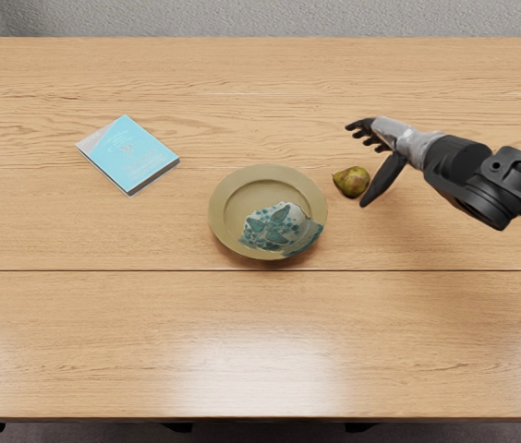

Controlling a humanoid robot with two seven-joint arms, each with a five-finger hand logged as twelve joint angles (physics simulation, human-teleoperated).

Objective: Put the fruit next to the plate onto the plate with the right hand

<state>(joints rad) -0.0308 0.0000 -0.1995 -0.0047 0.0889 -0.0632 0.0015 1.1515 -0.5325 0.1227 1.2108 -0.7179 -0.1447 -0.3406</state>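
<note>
Dark right hand (382, 150), open-fingered and empty, beside lumpy green pear (352, 181) near round olive plate (219, 209)

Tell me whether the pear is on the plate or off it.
Off: the pear lies on the table right of the plate, near the open right hand.

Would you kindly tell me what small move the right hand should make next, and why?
Probably ease the open right hand down around the small green-yellow pear: the hand hovers just beside it, spread and holding nothing.
</note>
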